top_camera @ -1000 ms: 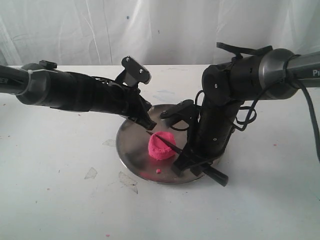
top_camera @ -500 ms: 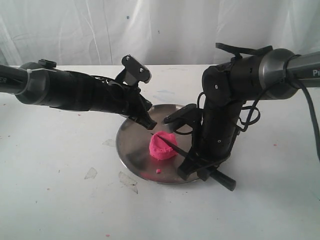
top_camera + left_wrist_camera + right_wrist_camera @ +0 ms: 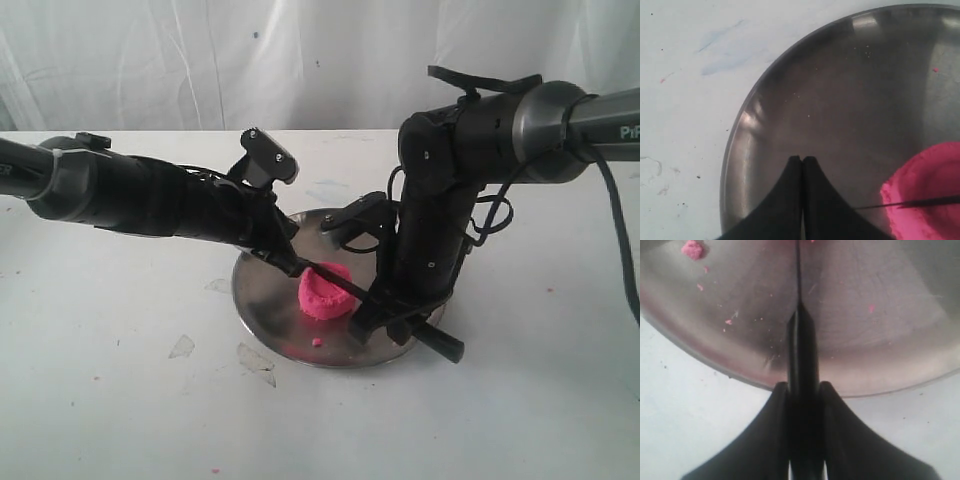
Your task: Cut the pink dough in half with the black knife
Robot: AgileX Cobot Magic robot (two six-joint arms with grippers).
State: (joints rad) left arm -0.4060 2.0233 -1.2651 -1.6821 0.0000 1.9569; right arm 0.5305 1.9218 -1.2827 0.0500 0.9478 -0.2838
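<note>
A: Right gripper is clamped hard on the black knife, handle pinched between both fingers, butt end sticking out past the plate's rim toward four o'clock.

B: And the blade runs up toward ten o'clock, straight across the pink dough. From the left wrist view the thin edge lies over the lump's top.

A: Dough sits near the middle of the steel plate, one rounded lump, dented on top, not parted as far as I can see.

B: Left gripper? Fingers pressed together, nothing between them. It's low over the plate at about ten o'clock of the dough, just beside the knife tip.

A: Touching the tip? Can't tell from here, it's all black on black.

B: There's a tiny pink crumb on the plate at six o'clock of the lump, a few more specks in the right wrist view.

A: Plate rests on the white table, scuffed and marked.
</note>
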